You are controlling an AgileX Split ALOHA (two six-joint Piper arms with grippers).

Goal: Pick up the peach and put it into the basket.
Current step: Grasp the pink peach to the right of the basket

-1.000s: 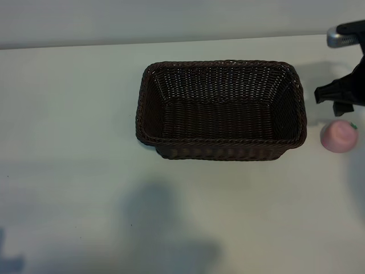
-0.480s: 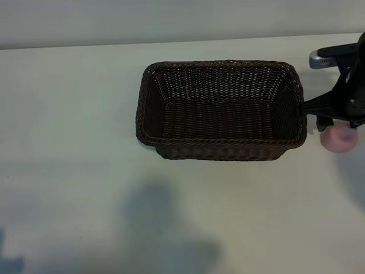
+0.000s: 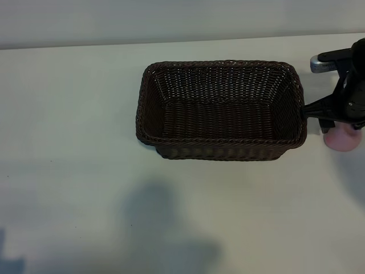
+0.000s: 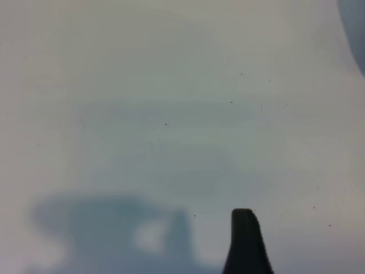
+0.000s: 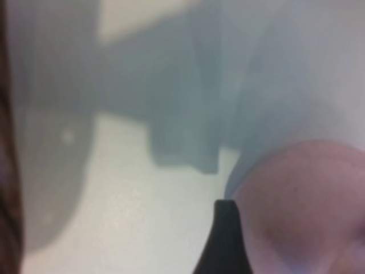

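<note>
Two task items rest on the desk (image 3: 68, 114): the basket (image 3: 219, 109) near the middle, with nothing inside it, and the peach (image 3: 341, 138) just beside the basket's right end, close to the right edge of the exterior view. The right end effector (image 3: 336, 117) sits directly over the peach and covers its upper part, so only the lower pink portion shows below the black hardware. The right wrist view shows one dark fingertip (image 5: 225, 240) next to the peach (image 5: 302, 205), with the fingers spread and no grip made; contact cannot be confirmed. The left end effector is outside the exterior view; its wrist view shows one fingertip (image 4: 246, 242) above bare desk, released and holding nothing.
</note>
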